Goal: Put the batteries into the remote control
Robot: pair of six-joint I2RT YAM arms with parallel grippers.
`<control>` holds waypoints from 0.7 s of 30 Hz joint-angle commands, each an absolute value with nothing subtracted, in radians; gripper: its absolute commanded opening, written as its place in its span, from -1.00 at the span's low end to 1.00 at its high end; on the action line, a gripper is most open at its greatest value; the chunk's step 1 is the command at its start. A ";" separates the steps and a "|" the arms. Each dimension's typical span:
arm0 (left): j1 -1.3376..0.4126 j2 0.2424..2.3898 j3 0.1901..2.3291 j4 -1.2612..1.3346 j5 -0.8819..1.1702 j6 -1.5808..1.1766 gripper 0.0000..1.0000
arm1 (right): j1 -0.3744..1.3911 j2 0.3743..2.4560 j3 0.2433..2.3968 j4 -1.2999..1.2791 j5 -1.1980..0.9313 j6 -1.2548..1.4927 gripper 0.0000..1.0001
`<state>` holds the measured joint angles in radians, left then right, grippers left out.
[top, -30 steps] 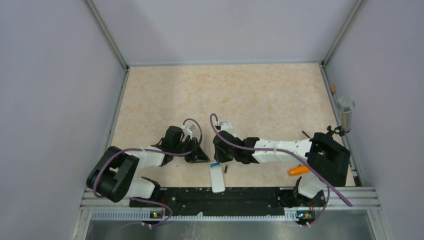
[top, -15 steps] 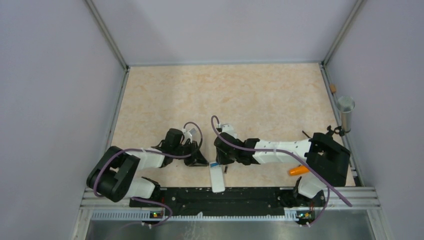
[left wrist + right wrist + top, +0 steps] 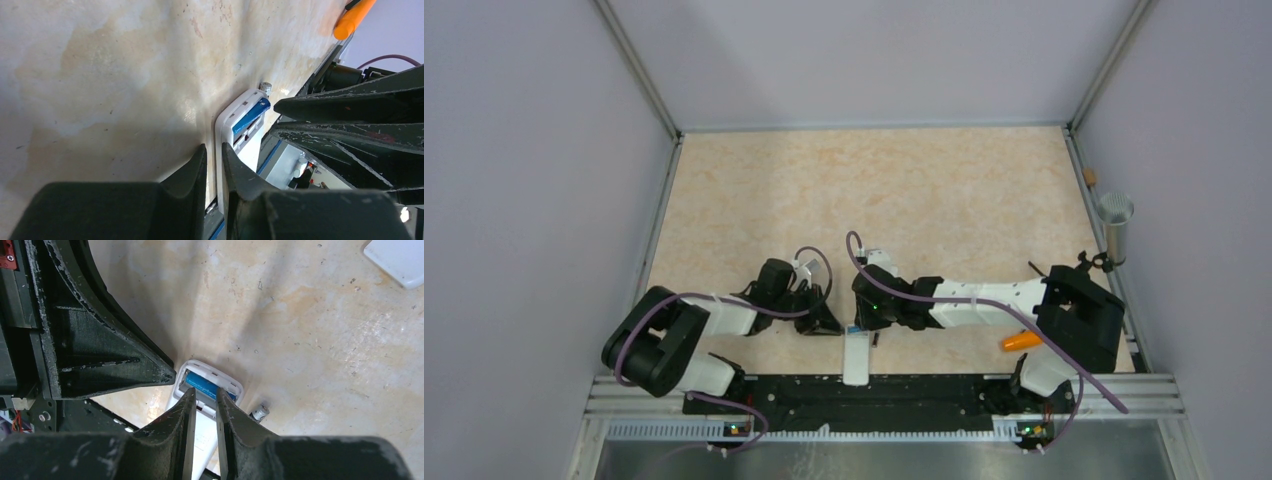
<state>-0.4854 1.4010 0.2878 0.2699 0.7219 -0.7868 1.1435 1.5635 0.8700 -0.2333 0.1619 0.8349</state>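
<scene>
Beige marbled desk (image 3: 924, 200) carries the remote control (image 3: 856, 357) at its near edge, back up, bay open, with the blue battery (image 3: 202, 385) lying in it. Just beside it rests the dark battery (image 3: 259, 412). Over the bay hovers the right pincer (image 3: 206, 391), nearly closed and empty. At the remote's edge the left pincer (image 3: 214, 147) narrows; I cannot tell if it grips. Next comes picking up the dark one, likely.

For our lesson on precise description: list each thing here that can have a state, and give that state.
remote control: back up, battery bay open.
blue battery: lying in the bay.
dark battery: loose on the table, beside the remote control.
left gripper: fingers nearly shut.
right gripper: fingers nearly shut, above the bay.
</scene>
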 commanded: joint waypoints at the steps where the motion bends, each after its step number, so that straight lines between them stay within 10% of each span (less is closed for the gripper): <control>1: -0.491 1.379 0.278 0.299 0.727 -0.788 -0.65 | 1.159 1.536 0.856 -0.246 0.177 0.855 -0.60; 21: -0.507 1.344 0.295 0.273 0.734 -0.777 -0.51 | 1.179 1.471 0.815 -0.281 0.209 0.915 -0.55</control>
